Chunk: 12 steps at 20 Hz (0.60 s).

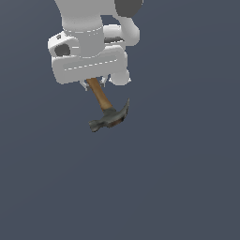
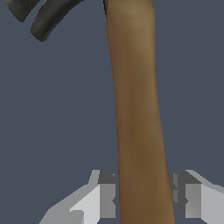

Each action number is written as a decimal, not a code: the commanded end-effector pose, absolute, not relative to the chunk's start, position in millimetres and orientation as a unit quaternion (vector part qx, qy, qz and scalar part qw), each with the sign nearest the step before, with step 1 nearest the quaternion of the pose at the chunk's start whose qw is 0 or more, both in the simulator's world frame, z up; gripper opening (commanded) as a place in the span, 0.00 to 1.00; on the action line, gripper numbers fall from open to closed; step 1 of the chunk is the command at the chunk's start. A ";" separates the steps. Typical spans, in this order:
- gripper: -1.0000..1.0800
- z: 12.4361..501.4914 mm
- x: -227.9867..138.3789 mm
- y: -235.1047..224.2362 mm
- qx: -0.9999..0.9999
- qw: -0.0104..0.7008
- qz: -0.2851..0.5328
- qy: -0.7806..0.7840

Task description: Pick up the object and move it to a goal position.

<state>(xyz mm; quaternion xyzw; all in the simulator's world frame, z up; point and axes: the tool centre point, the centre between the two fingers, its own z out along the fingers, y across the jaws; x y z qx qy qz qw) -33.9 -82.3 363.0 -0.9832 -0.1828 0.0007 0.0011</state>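
Hammer (image 1: 107, 108) is between the jaws, head downward, at the upper left of the exterior view, over a plain dark blue-grey ground (image 1: 187, 178). Nearest to the camera in that view is its dark grey metal head, with the blunt striking face toward the exterior view's left and the curved claw rising to a point toward the exterior view's right. From the head the brown wooden handle slants up and to the left into the underside of the white gripper (image 1: 96, 83), where its upper end is hidden. In the wrist view the handle (image 2: 138, 109) runs straight between the two fingers (image 2: 105, 194), one on each side, and a narrow gap shows between each grey pad and the wood: the jaws stand a little wider than the handle and surround it partway along its length. The forked claw (image 2: 41, 15) shows at the handle's far end in that view. Above the gripper the arm's white wrist housing (image 1: 86, 42) fills the frame's upper edge.
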 end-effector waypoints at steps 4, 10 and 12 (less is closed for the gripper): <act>0.00 413.7 -30.4 -101.0 -0.983 0.000 0.000 -0.183; 0.00 448.3 -26.8 -114.5 -0.983 0.000 0.000 -0.183; 0.00 456.2 -25.8 -117.7 -0.983 0.000 0.000 -0.183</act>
